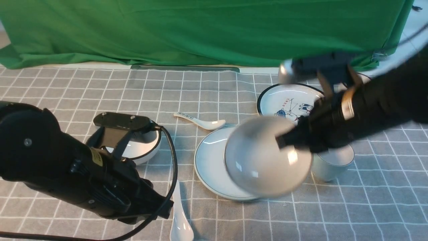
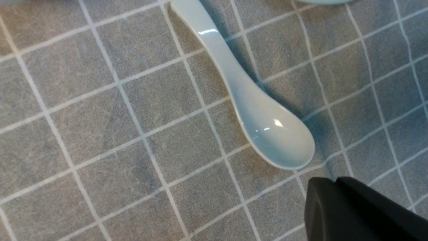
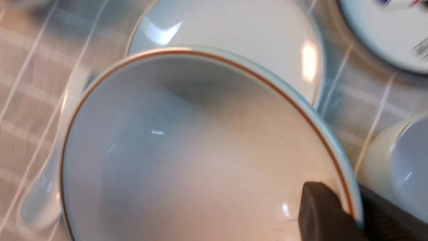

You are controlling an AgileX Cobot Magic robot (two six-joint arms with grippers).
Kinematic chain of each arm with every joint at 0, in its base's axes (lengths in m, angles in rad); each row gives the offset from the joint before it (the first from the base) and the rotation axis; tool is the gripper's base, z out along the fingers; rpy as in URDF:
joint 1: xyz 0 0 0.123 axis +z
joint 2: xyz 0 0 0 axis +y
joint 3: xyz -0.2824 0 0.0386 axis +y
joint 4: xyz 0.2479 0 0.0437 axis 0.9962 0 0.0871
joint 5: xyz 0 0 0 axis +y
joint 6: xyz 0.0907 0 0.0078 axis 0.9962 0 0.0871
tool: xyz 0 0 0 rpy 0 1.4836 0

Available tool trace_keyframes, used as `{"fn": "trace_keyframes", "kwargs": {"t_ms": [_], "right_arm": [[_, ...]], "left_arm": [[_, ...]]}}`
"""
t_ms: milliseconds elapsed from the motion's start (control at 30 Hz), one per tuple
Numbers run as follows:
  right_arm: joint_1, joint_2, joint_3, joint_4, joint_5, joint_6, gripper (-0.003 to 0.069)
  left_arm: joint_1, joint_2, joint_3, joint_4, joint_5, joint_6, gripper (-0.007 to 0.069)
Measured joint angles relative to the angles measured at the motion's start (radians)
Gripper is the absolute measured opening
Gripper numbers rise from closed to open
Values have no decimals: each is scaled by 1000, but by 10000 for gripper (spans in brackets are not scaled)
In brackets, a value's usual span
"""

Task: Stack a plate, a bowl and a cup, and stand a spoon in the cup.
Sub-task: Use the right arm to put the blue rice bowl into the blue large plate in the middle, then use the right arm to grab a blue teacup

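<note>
Right claw point(image 1: 284, 142) pinches the bowl point(image 1: 264, 160) by its rim, tilted aloft; the plate point(image 1: 210, 160) lies beneath, toward the claw's left. Left claw point(image 2: 329, 182), pressed together, hangs beside the spoon point(image 2: 254, 110).

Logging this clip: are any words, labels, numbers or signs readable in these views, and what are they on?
Nothing can be read.
Yellow sticker on the left arm: too small to read.
Small spoon, handle pattern: blurred, possibly characters.
Picture plate, red marks by the figures: too small to read.
</note>
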Motion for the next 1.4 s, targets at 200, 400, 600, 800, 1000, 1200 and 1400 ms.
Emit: {"fn": "trace_keyframes", "kwargs": {"t_ms": [200,400,600,800,1000,1200,1400], "right_arm": [[-54,223,-186,38,55,-50,82],[-57,376,-274,69,63,-78,82],[-57,442,-293,116,48,-101,82],[-59,474,-297,134,5,-109,84],[-61,497,-298,137,-24,-110,248],[-61,486,-313,125,19,-109,512],[-61,371,-339,-10,125,-109,522]], "left_arm": [[0,0,0,42,-7,-26,8],[0,0,0,142,5,-119,8],[0,0,0,212,8,-177,8],[0,0,0,222,9,-182,10],[0,0,0,222,9,-185,10],[0,0,0,222,12,-185,10],[0,0,0,222,9,-185,10]]}}
